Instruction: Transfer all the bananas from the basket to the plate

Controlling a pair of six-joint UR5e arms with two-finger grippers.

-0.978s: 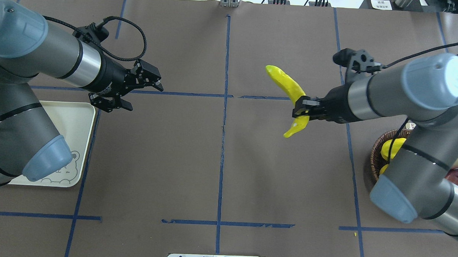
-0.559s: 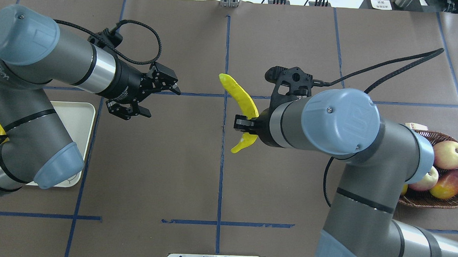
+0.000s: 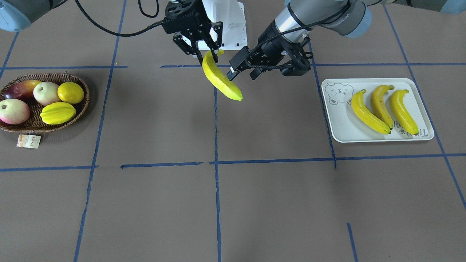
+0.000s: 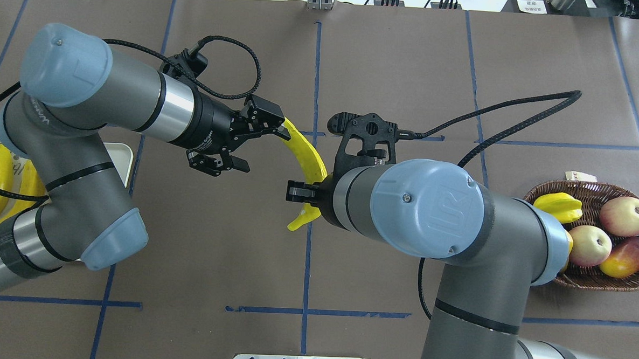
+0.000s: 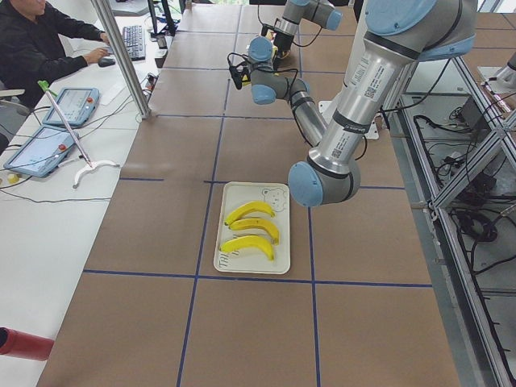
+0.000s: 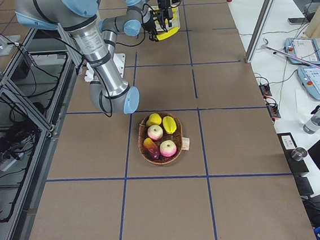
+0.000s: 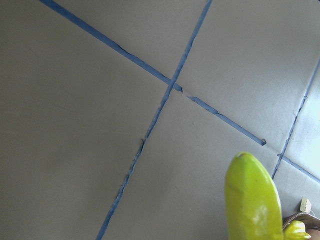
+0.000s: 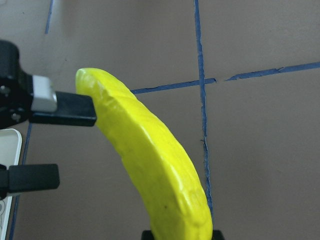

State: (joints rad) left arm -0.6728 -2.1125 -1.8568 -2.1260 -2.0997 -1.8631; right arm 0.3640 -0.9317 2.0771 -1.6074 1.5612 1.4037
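My right gripper point(image 3: 208, 54) point(image 4: 304, 192) is shut on one end of a yellow banana point(image 3: 222, 82) point(image 4: 309, 160) point(image 8: 150, 160), held in the air over the table's centre line. My left gripper point(image 3: 242, 75) point(image 4: 261, 150) is open at the banana's free end. One of its fingers point(image 8: 70, 107) lies against the tip, and the tip is not between the fingers. Three more bananas point(image 3: 380, 107) lie side by side on the off-white plate point(image 3: 340, 125) point(image 4: 123, 157). The wicker basket point(image 3: 22, 128) point(image 4: 590, 280) holds other fruit and no banana that I can see.
In the basket are a starfruit point(image 3: 58, 112), a lemon point(image 3: 70, 92), apples and a reddish fruit. A paper tag point(image 3: 28, 141) lies beside it. Blue tape lines cross the brown table cover. A person sits at a side bench point(image 5: 40, 44).
My right arm has carried the banana leftward from near the basket to the table's centre. My left gripper has moved right, away from the plate, until it meets the banana's tip.
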